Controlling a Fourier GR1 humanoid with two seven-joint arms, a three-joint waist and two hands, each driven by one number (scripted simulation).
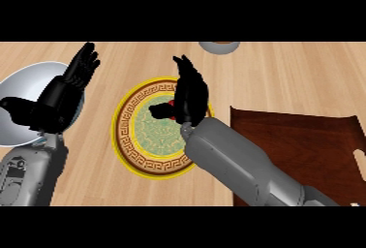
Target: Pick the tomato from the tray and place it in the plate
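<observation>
The right hand point(187, 94) is over the yellow-rimmed patterned plate point(129, 145), its fingers straight and open beside the red tomato point(169, 107), of which only a sliver shows. The dark wooden tray point(300, 140) at the right is already left behind, so pick and carry look done; what remains is to draw the hand away. The left hand point(68, 89) rests open, fingers up, over a grey bowl point(22, 87) on the desk point(286, 72).

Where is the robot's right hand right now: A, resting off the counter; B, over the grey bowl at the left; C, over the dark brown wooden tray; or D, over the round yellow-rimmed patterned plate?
D: the right hand is over the round yellow-rimmed patterned plate, with a bit of red tomato showing beside its palm.
</observation>
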